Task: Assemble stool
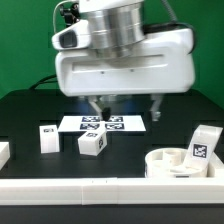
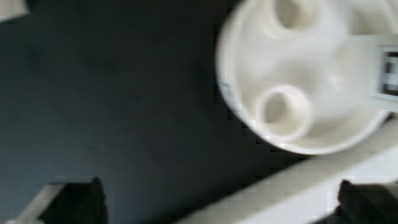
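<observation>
White plastic round drum-like seat [image 1: 165, 165] is lying beside the long white border rail [image 1: 80, 190], exterior view's right. Likely light, stiff, slick: grip across its rim. Two-finger gripper [image 1: 126, 110] is hovering, fingers spread wide, empty.

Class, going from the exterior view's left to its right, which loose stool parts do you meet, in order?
Small white plastic block leg → second white plastic block leg → round white plastic seat.
</observation>
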You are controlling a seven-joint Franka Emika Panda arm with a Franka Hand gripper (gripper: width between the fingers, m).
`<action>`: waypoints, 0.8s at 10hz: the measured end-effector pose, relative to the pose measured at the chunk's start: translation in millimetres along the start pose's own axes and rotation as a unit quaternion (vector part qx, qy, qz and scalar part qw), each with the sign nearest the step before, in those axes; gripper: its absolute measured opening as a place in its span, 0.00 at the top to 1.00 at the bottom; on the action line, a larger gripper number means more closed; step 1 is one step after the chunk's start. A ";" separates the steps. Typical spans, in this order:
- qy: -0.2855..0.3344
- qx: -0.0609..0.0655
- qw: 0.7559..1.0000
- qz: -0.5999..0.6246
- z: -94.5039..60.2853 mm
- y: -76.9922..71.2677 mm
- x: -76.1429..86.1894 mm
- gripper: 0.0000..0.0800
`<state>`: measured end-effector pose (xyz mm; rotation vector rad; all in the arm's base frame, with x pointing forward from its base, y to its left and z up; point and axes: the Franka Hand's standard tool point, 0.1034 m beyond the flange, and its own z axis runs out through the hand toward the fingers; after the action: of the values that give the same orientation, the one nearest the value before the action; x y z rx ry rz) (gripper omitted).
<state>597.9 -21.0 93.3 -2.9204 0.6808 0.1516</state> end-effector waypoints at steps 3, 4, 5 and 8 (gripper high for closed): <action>-0.006 0.003 1.000 0.017 2.8 53.3 10.8 0.19; -0.007 0.003 1.000 0.013 3.9 46.9 8.7 0.19; -0.007 0.002 1.000 0.011 4.4 45.2 8.0 0.19; -0.006 0.003 1.000 0.012 7.4 49.4 7.4 0.19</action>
<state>582.0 -66.9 79.6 -2.9051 0.7123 0.1704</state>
